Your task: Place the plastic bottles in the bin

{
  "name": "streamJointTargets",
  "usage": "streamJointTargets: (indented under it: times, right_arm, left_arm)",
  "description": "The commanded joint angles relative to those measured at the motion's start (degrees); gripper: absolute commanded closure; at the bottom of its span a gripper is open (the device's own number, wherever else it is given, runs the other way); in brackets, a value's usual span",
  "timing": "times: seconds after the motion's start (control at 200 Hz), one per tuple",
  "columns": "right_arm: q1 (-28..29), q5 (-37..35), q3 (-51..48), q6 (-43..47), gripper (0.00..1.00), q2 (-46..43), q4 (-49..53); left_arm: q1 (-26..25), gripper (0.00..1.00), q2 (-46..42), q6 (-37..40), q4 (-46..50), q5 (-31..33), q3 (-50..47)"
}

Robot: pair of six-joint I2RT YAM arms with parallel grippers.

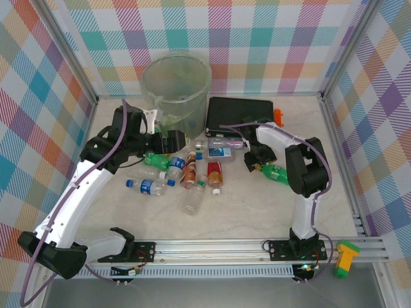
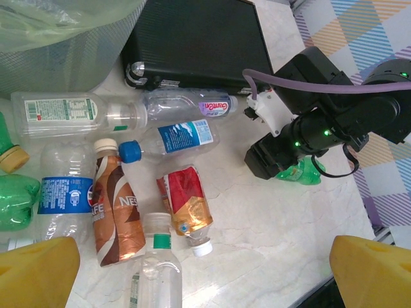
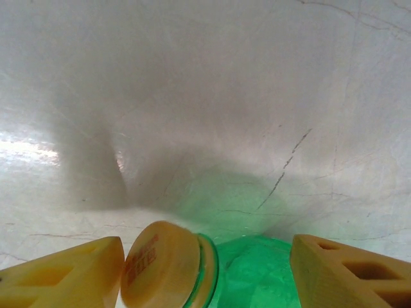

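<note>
The green bottle (image 3: 250, 279) lies on its side toward the right edge of the bench (image 1: 244, 212), well apart from the other bottles. The right tool (image 3: 205, 269) sits low over it, with one finger on each side of the neck. That is likely why it is down there: the neck is thin and easy to pinch. The tool is about half open. One finger is just beside the tan cap (image 3: 160, 263), but it is too hard to tell if the fingers press on the bottle.

The heap of bottles (image 1: 186, 170) lies in the middle of the bench. The left tool (image 1: 168, 140) hangs over the heap's far side, wide open, with nothing in it. It looks ready for its own pick.

The bin (image 1: 168, 90) stands at the far edge, left of the middle. The black case (image 1: 239, 115) lies flat just beside it, between the green bottle and the bin. The bin's rim is high, so the bottle probably needs a big lift over the case and the rim. The left arm is close to the bin, so room there is tight. The near side of the bench is bare.
</note>
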State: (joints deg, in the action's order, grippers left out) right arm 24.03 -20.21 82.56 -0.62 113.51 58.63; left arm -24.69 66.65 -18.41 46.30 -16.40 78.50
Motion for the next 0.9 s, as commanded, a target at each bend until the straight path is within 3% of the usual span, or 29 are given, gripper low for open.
streamJointTargets:
  times: [0.0,0.405,0.61,0.895]
  right_arm:
    - [-0.1,-2.0,-0.2,0.8,0.34,1.0,-0.4]
    - [2.3,-3.9,-3.6,4.4,0.27,-5.5,-2.5]
    - [5.4,-9.6,-5.2,5.8,0.31,-3.0,-4.6]
    - [5.6,-12.0,-3.7,8.2,0.38,0.7,-7.7]
  left_arm:
    - [-0.4,0.0,-1.1,-0.3,0.4,0.5,0.3]
    - [-0.4,0.0,-1.3,0.1,0.5,0.7,0.1]
    - [-0.4,0.01,-1.0,0.0,0.0,0.0,0.4]
    - [-0.4,0.0,-2.8,0.7,2.6,1.6,0.5]
